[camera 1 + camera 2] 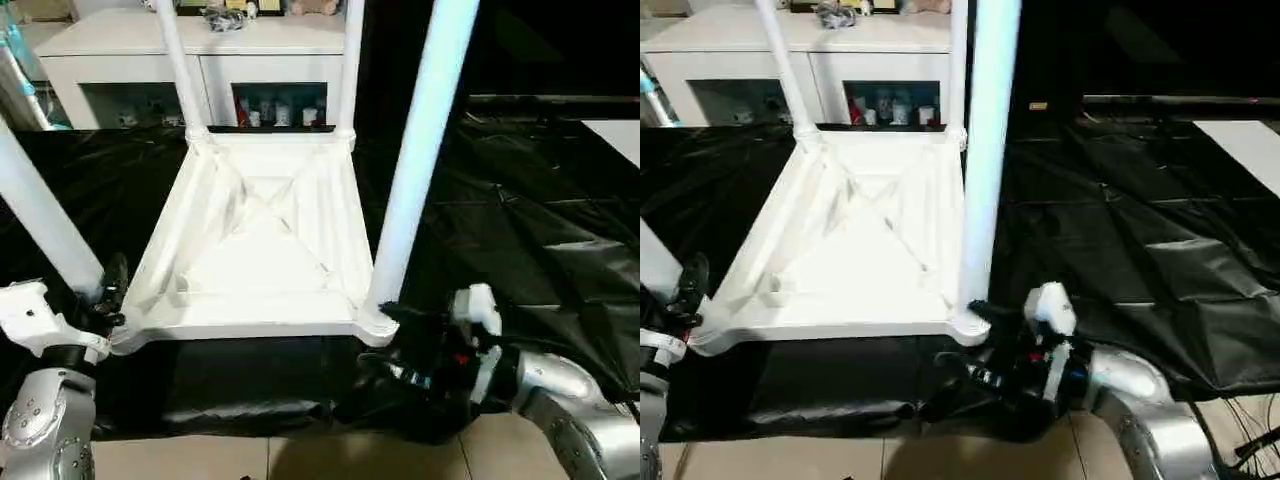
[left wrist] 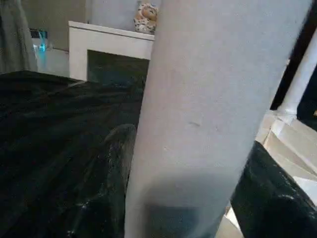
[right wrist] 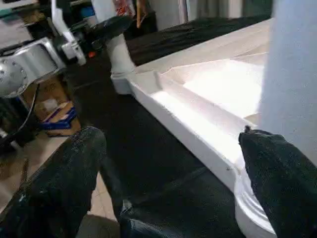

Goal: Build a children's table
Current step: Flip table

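Observation:
The white children's table top (image 1: 250, 250) lies upside down on the black-draped work table, ribs up. A leg stands in each corner socket: near-left leg (image 1: 40, 220), near-right leg (image 1: 420, 150), and two far legs (image 1: 175, 60) (image 1: 350, 60). My left gripper (image 1: 100, 295) is at the near-left corner with its fingers (image 2: 111, 168) on either side of that leg's lower part (image 2: 208, 99), pressed against it. My right gripper (image 1: 380, 340) hangs open beside the near-right corner socket (image 1: 375, 322), one finger (image 3: 282, 173) against the socket's base, the other finger (image 3: 74, 168) off over the drape.
Black plastic drape (image 1: 520, 230) covers the work table, with wide room to the right of the table top. A white cabinet (image 1: 200, 50) with small items stands behind. Tiled floor (image 1: 300, 455) runs along the near edge, and a cardboard box (image 3: 54, 111) sits on the floor.

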Tool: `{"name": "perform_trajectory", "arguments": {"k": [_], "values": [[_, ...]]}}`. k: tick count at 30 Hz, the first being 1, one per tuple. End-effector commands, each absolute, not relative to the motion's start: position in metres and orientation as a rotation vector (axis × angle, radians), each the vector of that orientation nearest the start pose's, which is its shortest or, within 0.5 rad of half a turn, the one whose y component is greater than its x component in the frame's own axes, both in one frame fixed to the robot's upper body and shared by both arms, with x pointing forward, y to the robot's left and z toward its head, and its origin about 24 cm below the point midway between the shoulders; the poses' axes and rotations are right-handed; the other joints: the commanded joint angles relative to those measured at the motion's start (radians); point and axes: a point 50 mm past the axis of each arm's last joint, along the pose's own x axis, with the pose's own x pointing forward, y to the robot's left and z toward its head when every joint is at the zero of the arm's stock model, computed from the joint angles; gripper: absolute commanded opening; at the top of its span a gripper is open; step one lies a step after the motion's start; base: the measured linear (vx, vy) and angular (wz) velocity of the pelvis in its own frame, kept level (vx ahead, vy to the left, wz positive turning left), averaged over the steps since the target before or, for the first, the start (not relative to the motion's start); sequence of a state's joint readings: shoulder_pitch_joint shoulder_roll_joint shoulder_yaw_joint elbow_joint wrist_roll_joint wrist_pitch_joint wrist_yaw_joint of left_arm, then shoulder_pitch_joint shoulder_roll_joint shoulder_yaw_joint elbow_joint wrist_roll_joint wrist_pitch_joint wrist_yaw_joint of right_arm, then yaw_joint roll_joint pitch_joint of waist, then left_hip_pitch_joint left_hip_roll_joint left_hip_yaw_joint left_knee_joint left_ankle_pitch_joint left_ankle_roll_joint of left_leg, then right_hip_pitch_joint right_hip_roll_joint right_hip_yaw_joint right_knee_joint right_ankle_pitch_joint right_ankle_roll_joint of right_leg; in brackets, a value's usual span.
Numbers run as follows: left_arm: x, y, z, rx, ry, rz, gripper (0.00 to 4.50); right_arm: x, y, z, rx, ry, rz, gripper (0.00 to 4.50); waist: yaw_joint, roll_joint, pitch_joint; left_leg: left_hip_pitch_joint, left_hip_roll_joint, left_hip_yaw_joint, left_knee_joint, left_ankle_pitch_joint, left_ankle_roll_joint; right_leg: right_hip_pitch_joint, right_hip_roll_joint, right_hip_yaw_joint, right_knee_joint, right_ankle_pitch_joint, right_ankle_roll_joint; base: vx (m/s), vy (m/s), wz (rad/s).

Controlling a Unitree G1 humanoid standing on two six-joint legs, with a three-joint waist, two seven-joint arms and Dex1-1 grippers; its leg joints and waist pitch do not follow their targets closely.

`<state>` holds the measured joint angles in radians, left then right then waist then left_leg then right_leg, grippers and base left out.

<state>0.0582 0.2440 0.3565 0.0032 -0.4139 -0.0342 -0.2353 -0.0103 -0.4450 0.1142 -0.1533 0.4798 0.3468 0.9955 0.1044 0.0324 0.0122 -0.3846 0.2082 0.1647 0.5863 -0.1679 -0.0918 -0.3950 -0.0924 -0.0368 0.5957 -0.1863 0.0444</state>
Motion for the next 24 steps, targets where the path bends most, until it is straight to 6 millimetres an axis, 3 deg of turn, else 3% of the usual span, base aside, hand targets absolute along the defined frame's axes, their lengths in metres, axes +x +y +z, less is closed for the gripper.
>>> {"name": "perform_trajectory", "arguments": {"k": [1, 2, 5, 7, 8, 9, 10, 12, 14, 15, 16, 18, 19, 20, 23, 24], "values": [[0.237, 0.266, 0.062, -0.117, -0.083, 0.093, 2.55, 0.221, -0.152, 0.063, 0.124, 0.231, 1.220, 4.50, -0.002, 0.003, -0.031, 0.020, 0.011, -0.003, -0.083, -0.443, -0.003, 0.018, -0.018, 0.019, -0.086, -0.323, -0.105, 0.000, 0.000, 0.00], [0.239, 0.266, 0.061, -0.117, -0.073, 0.093, 2.35, 0.220, -0.153, 0.064, 0.118, 0.234, 1.227, 4.50, -0.002, -0.002, -0.027, 0.019, 0.011, -0.002, -0.084, -0.443, 0.000, 0.017, -0.018, 0.019, -0.087, -0.332, -0.103, 0.000, 0.000, 0.00], [0.242, 0.265, 0.059, -0.117, -0.056, 0.087, 2.21, 0.219, -0.155, 0.066, 0.101, 0.239, 1.226, 4.50, 0.005, 0.002, -0.029, 0.017, 0.011, -0.004, -0.085, -0.421, 0.000, 0.021, -0.021, 0.019, -0.085, -0.345, -0.098, 0.000, 0.000, 0.00], [0.244, 0.265, 0.059, -0.118, -0.052, 0.085, 2.17, 0.219, -0.155, 0.067, 0.098, 0.240, 1.224, 4.50, 0.003, 0.002, -0.023, 0.019, 0.009, -0.003, -0.085, -0.440, -0.002, 0.014, -0.021, 0.020, -0.089, -0.380, -0.090, 0.000, 0.000, 0.00], [0.246, 0.264, 0.059, -0.122, -0.042, 0.076, 2.09, 0.220, -0.156, 0.070, 0.085, 0.222, 1.193, 4.50, 0.002, 0.007, -0.021, 0.019, 0.009, -0.004, -0.086, -0.445, -0.003, 0.013, -0.021, 0.020, -0.090, -0.391, -0.088, 0.000, 0.000, 0.00], [0.247, 0.259, 0.056, -0.132, -0.016, 0.073, 2.09, 0.224, -0.155, 0.072, 0.067, 0.179, 1.102, 4.50, -0.003, 0.024, -0.014, 0.022, 0.011, -0.004, -0.089, -0.470, -0.014, 0.007, -0.020, 0.021, -0.098, -0.412, -0.083, 0.000, 0.000, 0.00], [0.247, 0.258, 0.055, -0.139, -0.013, 0.074, 2.08, 0.225, -0.154, 0.073, 0.069, 0.174, 1.096, 4.50, -0.008, 0.013, -0.016, 0.021, 0.006, -0.005, -0.088, -0.475, -0.017, 0.011, -0.019, 0.018, -0.095, -0.427, -0.079, 0.000, 0.000, 0.00], [0.249, 0.253, 0.054, -0.186, -0.016, 0.077, 2.08, 0.230, -0.149, 0.074, 0.090, 0.158, 1.048, 4.50, -0.010, 0.020, -0.013, 0.024, 0.004, -0.005, -0.086, -0.479, -0.011, 0.006, -0.020, 0.018, -0.100, -0.470, -0.071, 0.000, 0.000, 0.00], [0.250, 0.251, 0.054, -0.206, -0.023, 0.078, 2.07, 0.233, -0.146, 0.074, 0.100, 0.155, 1.017, 4.50, -0.013, 0.019, -0.010, 0.020, 0.003, -0.006, -0.087, -0.471, -0.010, 0.006, -0.022, 0.017, -0.104, -0.507, -0.066, 0.000, 0.000, 0.00], [0.251, 0.241, 0.054, -0.299, -0.056, 0.076, 2.07, 0.234, -0.131, 0.075, 0.157, 0.148, 1.045, 4.50, -0.018, -0.012, -0.013, 0.016, 0.003, -0.002, -0.086, -0.453, -0.002, 0.010, -0.021, 0.016, -0.108, -0.523, -0.059, 0.000, 0.000, 0.00], [0.251, 0.241, 0.054, -0.299, -0.056, 0.076, 2.06, 0.234, -0.131, 0.075, 0.157, 0.148, 1.045, 4.50, -0.014, 0.005, -0.011, 0.015, 0.004, -0.004, -0.088, -0.438, -0.004, 0.007, -0.023, 0.017, -0.106, -0.523, -0.061, 0.000, 0.000, 0.00], [0.251, 0.237, 0.054, -0.343, -0.069, 0.082, 2.06, 0.233, -0.123, 0.074, 0.182, 0.146, 1.067, 4.50, -0.013, 0.005, -0.014, 0.016, 0.006, -0.004, -0.086, -0.423, 0.000, 0.005, -0.026, 0.019, -0.105, -0.533, -0.056, 0.000, 0.000, 0.00], [0.252, 0.232, 0.055, -0.397, -0.094, 0.077, 2.06, 0.232, -0.115, 0.073, 0.201, 0.146, 1.093, 4.50, -0.016, -0.014, -0.019, 0.013, 0.006, -0.001, -0.084, -0.411, 0.005, 0.009, -0.024, 0.018, -0.106, -0.528, -0.053, 0.000, 0.000, 0.00], [0.253, 0.227, 0.055, -0.451, -0.108, 0.077, 2.06, 0.233, -0.107, 0.070, 0.218, 0.155, 1.098, 4.50, -0.010, 0.001, -0.021, 0.010, 0.010, -0.004, -0.088, -0.385, 0.002, 0.010, -0.026, 0.020, -0.099, -0.488, -0.059, 0.000, 0.000, 0.00], [0.255, 0.220, 0.054, -0.537, -0.128, 0.099, 2.06, 0.236, -0.100, 0.066, 0.217, 0.174, 1.086, 4.50, -0.010, -0.018, -0.023, 0.005, 0.010, 0.004, -0.084, -0.338, 0.013, 0.011, -0.024, 0.022, -0.092, -0.409, -0.071, 0.000, 0.000, 0.00], [0.255, 0.218, 0.054, -0.555, -0.129, 0.102, 2.06, 0.237, -0.100, 0.066, 0.223, 0.177, 1.080, 4.50, -0.004, -0.012, -0.024, 0.009, 0.011, 0.006, -0.082, -0.322, 0.015, 0.008, -0.024, 0.024, -0.091, -0.390, -0.080, 0.000, 0.000, 0.00]]}}
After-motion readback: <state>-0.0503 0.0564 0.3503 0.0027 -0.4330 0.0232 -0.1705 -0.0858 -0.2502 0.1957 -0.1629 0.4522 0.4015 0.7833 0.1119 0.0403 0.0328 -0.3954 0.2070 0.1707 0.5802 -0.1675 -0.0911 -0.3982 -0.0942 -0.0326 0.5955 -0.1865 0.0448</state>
